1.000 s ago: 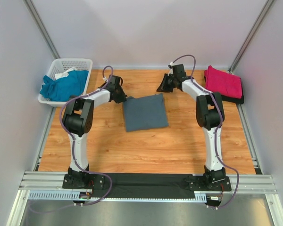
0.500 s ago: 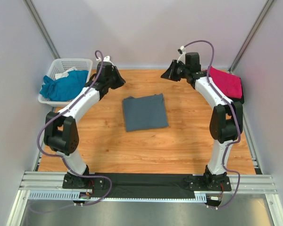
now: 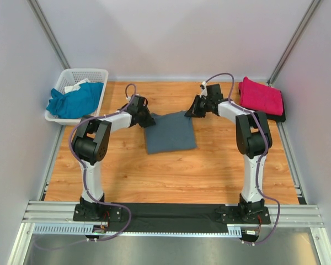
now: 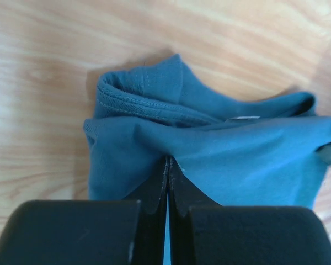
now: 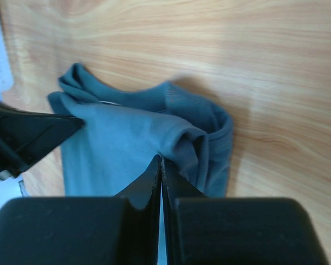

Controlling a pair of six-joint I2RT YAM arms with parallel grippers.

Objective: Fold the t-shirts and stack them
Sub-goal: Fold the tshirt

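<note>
**Arm pose.** My left arm folds at its elbow near 8 o'clock, and the forearm runs low toward 2 o'clock. My left gripper sits at the far left corner of the grey tee. My right arm folds at its elbow near 4 o'clock, and the forearm runs toward 10 o'clock. My right gripper sits at the far right corner of the same tee. Both wrists are down near the table.

**End effector state.** In both wrist views the jaws are closed, with nothing pinched between the tips.

**Tee position and orientation.**
- The grey tee lies folded at the table centre as a near-square panel.
- The panel is turned slightly, so its far edge rises toward 1 o'clock.
- I cannot tell the long axis from above.
- The far edge runs between my two grippers.
- The left wrist view shows a ribbed hem and a small pale label at that edge.
- The pink tee lies folded at 2 o'clock on a dark layer.
- The teal tee lies bunched in the basket at 10 o'clock, with something white beside it.

**Limits of view.**
- My own fingers hide part of the grey tee.
- The grey tee looks bluer in the wrist views.
- I cannot identify the dark layer.
</note>
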